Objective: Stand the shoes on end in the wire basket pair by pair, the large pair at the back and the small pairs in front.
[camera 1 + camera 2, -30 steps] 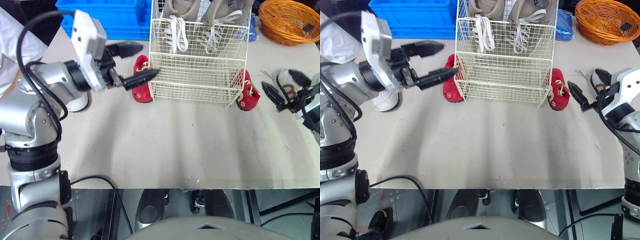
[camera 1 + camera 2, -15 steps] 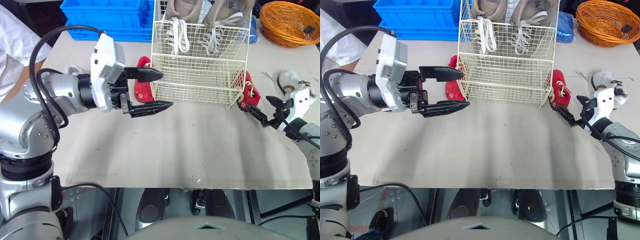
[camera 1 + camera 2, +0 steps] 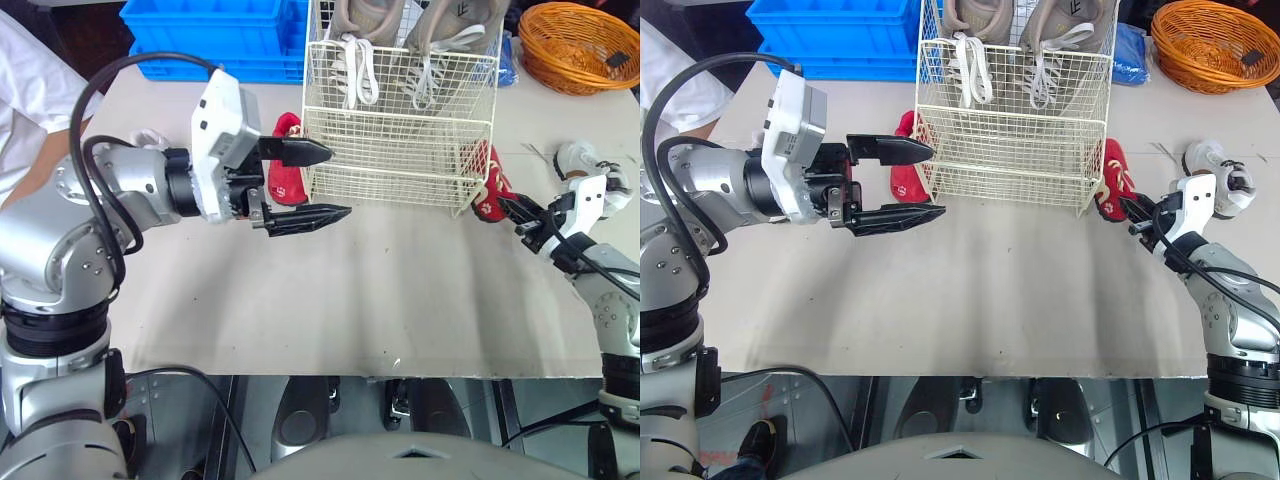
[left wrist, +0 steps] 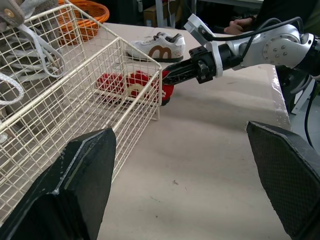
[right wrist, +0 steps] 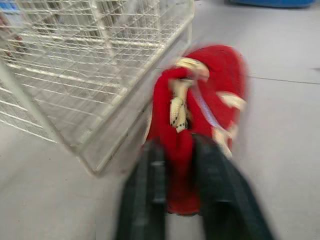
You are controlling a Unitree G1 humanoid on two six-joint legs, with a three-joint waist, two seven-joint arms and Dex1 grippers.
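Red shoe (image 3: 492, 190) pinched beside the wire basket (image 3: 400, 160)
Head view: 2 large grey shoes (image 3: 352, 25) stand on end at the basket's back, and the left gripper (image 3: 338, 183) hangs wide open near a 2nd red shoe (image 3: 284, 168) on the table at the basket's left. Left wrist view: its fingers are spread far apart. Right wrist view: the right gripper (image 5: 177, 145) clamps the 1st shoe's near end, just beside the basket's corner.

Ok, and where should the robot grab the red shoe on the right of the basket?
By the narrow end nearest the right tool, coming from the robot's right. The red shoe lies with the wire basket close against its other side, so that end is the free one, and it looks slim enough to pinch across.
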